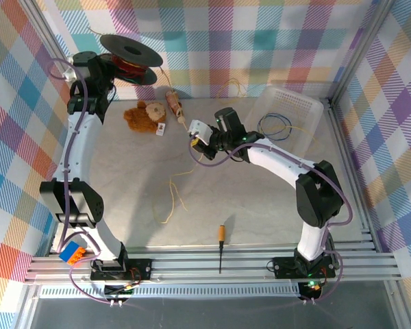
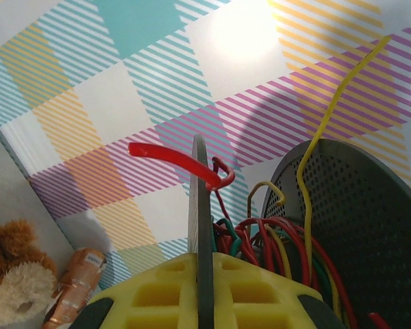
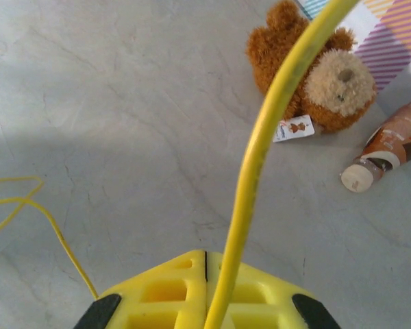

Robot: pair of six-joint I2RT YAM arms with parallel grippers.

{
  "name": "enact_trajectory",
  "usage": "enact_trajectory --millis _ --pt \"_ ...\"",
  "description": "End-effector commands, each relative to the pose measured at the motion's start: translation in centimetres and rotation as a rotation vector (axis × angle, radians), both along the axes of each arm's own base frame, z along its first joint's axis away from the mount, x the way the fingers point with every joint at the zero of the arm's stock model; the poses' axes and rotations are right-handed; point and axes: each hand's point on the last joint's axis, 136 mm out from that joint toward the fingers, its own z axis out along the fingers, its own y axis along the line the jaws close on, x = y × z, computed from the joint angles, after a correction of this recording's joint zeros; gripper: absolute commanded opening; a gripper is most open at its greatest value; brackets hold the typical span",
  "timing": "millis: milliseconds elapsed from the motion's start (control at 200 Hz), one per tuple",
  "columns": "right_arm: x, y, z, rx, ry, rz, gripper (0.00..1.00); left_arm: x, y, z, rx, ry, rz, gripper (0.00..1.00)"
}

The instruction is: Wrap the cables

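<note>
Screwdriver first: an orange-handled, black-shafted screwdriver (image 1: 221,241) lies at the near edge of the grey bench (image 1: 123,164), apart from the work. Just beyond it, a thin, curly yellow cable (image 1: 172,200) trails loose across the middle of the bench. Farther in, the right pincer (image 3: 205,267) is clenched on the yellow cable, which rises straight out from between its pads.

Beyond that sit a brown plush teddy bear (image 1: 142,116) and a small brown bottle (image 1: 175,104), with a clear plastic basket (image 1: 296,101) to the far right. At the far left, the left pincer (image 2: 203,264) is clamped on a thin grey plate, apparently one flange of the black wire spool (image 1: 127,49) seen edge-on.

The likeliest trouble is the slack snagging on the bear or bottle as it is drawn toward the spool, or the thin strand slipping through the right pincer's pads under tension. A hard pull could also tilt the spool.

Where the held strand runs past the top of the right wrist view is cut off, so whether it joins the loose length is unclear. The basket holds a coil of dark blue wire.
</note>
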Motion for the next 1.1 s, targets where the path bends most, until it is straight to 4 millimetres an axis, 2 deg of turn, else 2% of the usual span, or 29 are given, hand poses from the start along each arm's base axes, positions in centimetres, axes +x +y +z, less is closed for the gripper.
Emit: enact_trajectory --millis 0,125,215,340,560,695,825,940,1095 --pt "0.4 -0.7 -2.3 -0.072 0.071 -0.037 0.00 -0.4 0.8 6.6 -0.130 -0.261 -0.016 0.00" --pt "2.8 -2.2 -3.3 -0.090 0.136 -0.151 0.00 -0.2 1.0 5.8 -0.186 -0.261 -0.050 0.00" --pt "3.0 -2.5 -3.3 -0.086 0.153 -0.159 0.00 -0.2 0.8 5.6 -0.188 -0.256 -0.066 0.00" --pt "1.0 -1.8 -2.2 -0.035 0.149 -0.077 0.00 -0.4 1.3 5.4 -0.141 -0.238 -0.040 0.00" --pt "-4.4 -0.5 -0.8 -0.033 0.080 0.118 0.00 1.5 1.5 3.8 -0.045 -0.175 0.002 0.00" --pt "-6.6 0.0 0.9 -0.029 0.014 0.174 0.00 2.7 0.1 2.8 0.061 -0.117 -0.001 0.00" --pt "-7.7 0.0 2.8 -0.009 -0.023 0.201 0.00 3.4 -1.6 1.6 0.133 -0.067 -0.017 0.00" --pt "-7.7 -0.1 3.8 0.003 -0.045 0.192 0.00 3.6 -3.3 0.4 0.165 -0.034 -0.056 0.00" --pt "-6.6 -0.2 3.5 -0.023 -0.045 0.141 0.00 3.4 -7.0 -1.0 0.265 0.015 -0.152 0.00"
